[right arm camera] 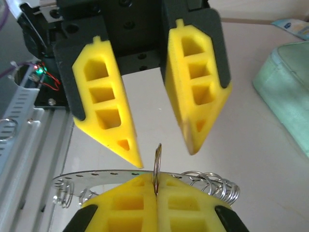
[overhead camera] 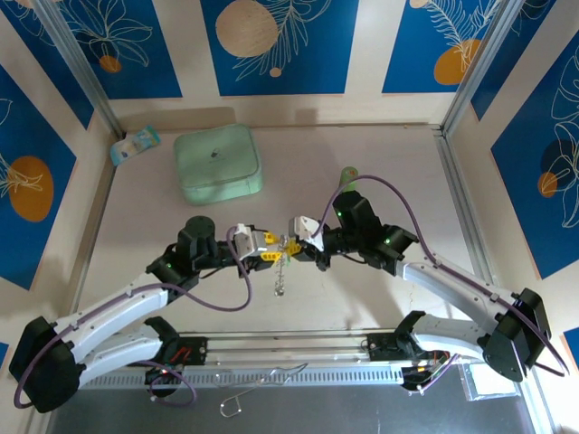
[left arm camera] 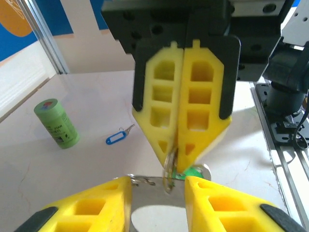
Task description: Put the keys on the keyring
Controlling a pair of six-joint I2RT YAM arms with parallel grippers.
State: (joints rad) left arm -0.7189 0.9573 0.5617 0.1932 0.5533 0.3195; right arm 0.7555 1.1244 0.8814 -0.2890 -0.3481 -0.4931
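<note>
On the table (left arm camera: pixel 96 106), a green cylinder (left arm camera: pixel 56 123) stands near the blue key (left arm camera: pixel 117 137).

We see only a sliver of the green key (left arm camera: pixel 194 172), hidden behind the closed tips of the right gripper (left arm camera: pixel 177 165); whether the small wire ring (right arm camera: pixel 157 162) pinched there is joined to it, we cannot tell. From above, the keyring (overhead camera: pixel 282 276) can be made out, and the right arm (overhead camera: pixel 357 214) covers the base of the green cylinder (overhead camera: pixel 347 172). The mint case (right arm camera: pixel 285 92) runs off the edge.
</note>
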